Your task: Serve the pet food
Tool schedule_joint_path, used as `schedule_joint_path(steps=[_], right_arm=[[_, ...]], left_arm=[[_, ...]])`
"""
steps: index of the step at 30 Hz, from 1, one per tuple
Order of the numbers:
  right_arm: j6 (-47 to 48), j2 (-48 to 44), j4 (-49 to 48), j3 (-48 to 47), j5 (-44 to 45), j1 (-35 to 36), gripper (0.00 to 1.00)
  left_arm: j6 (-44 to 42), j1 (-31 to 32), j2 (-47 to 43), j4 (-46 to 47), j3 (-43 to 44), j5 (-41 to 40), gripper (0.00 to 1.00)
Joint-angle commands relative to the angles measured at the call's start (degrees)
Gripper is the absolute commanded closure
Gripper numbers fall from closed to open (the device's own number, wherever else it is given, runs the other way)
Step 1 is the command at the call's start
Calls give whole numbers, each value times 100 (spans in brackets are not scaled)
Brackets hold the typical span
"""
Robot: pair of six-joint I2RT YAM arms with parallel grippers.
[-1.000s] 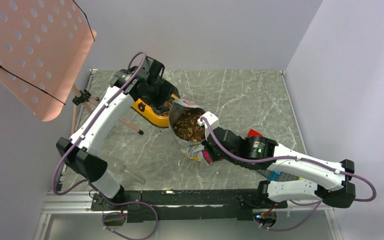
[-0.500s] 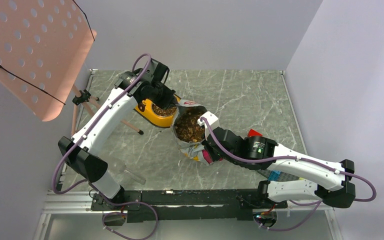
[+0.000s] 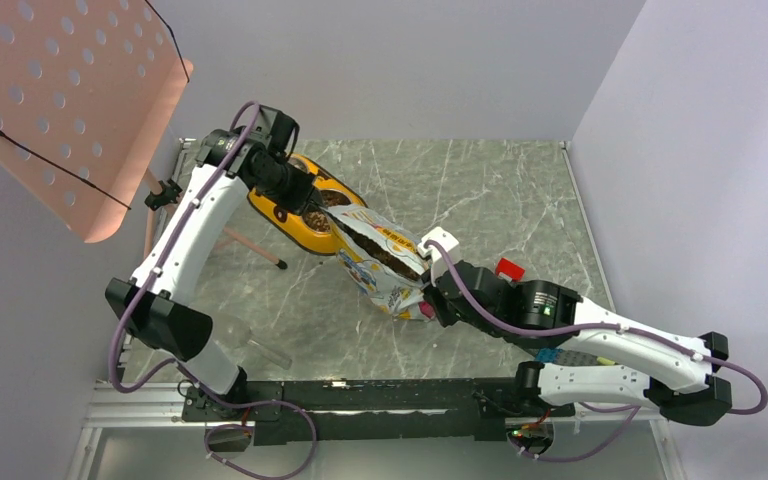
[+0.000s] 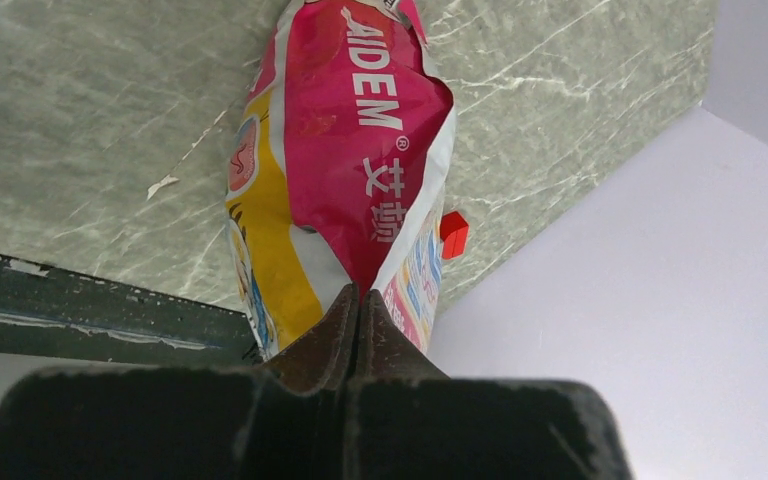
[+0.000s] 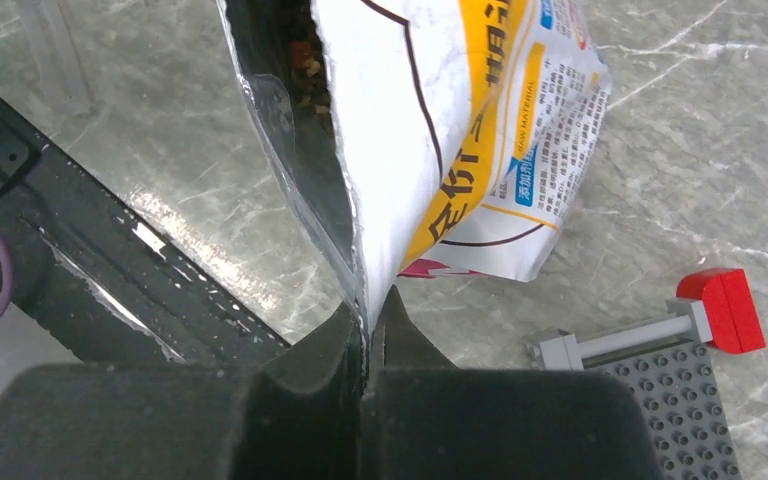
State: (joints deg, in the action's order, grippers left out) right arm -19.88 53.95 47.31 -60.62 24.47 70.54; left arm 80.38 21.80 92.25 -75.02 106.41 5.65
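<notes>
Left fingers are clenching together on a narrow edge of the pet food bag, whose pink and yellow face is stretching away from them. Right fingers are pinching the bag's open white rim on the opposite side.

The bag is hanging stretched and tilted between both arms. Its mouth is opening upward next to the yellow double bowl; touching or just beside, cannot tell.

Kibble is sitting inside the open bag, and brown pieces are also showing in one bowl cup.

The bag's lower end is apparently hanging above the marbled table. A red brick and a grey studded plate are lying near the right arm.
</notes>
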Motion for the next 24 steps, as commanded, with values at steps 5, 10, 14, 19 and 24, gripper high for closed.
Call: schedule_joint_path(steps=[5, 10, 14, 19, 24], right_arm=[[554, -437, 347, -228, 303, 12, 100], [824, -395, 312, -372, 108, 10, 100], [955, -299, 305, -451, 34, 12, 100], [969, -158, 248, -461, -39, 11, 100], [990, -52, 139, -466, -135, 11, 100]], left_arm=[[-166, -607, -914, 248, -66, -761, 100], [-194, -608, -1504, 808, -928, -385, 100], [-32, -535, -2025, 1439, -1886, 225, 62], [83, -71, -2243, 1587, -1992, 399, 28], [333, 317, -2104, 1078, -1567, 366, 17]])
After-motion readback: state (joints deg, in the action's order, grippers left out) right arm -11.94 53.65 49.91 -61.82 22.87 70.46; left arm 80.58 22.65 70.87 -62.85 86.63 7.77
